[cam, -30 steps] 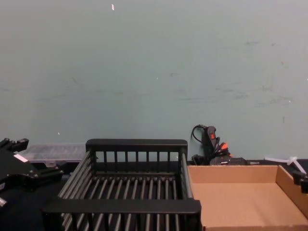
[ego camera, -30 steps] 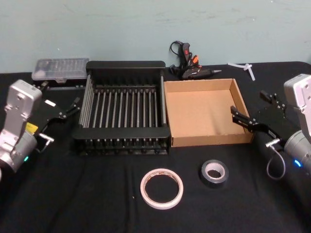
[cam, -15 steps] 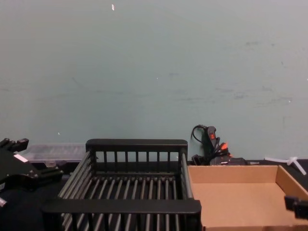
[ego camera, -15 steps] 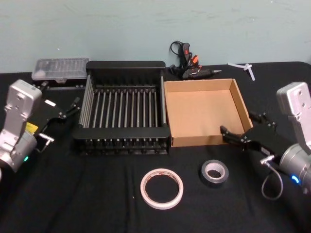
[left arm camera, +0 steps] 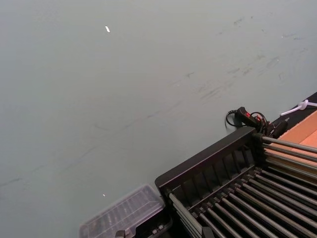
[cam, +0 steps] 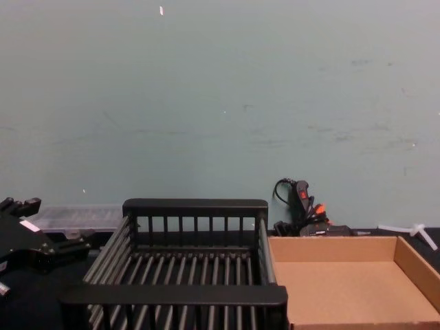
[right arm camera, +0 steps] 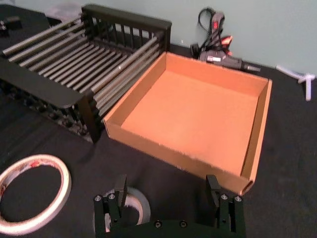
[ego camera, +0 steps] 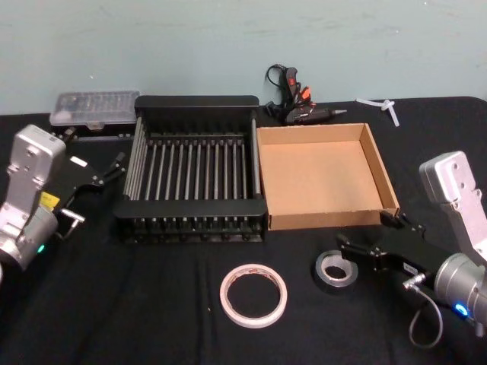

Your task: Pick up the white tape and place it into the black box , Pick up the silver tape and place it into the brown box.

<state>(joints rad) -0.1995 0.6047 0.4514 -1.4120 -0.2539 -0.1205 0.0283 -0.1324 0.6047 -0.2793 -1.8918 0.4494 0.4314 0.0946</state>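
Observation:
The white tape lies flat on the black cloth near the front. The silver tape lies just right of it. My right gripper is open and low, between the silver tape and the front wall of the brown box. One of its fingers hangs over the silver roll's far edge. The black box stands empty left of the brown box, which is also empty. My left gripper rests open left of the black box.
A clear plastic case sits behind the black box's left corner. A glue gun lies behind the brown box by the wall. A white plastic piece lies at the back right.
My right gripper has come forward, down and leftward from the brown box's right wall to the silver tape. The left arm and both tapes have stayed put.

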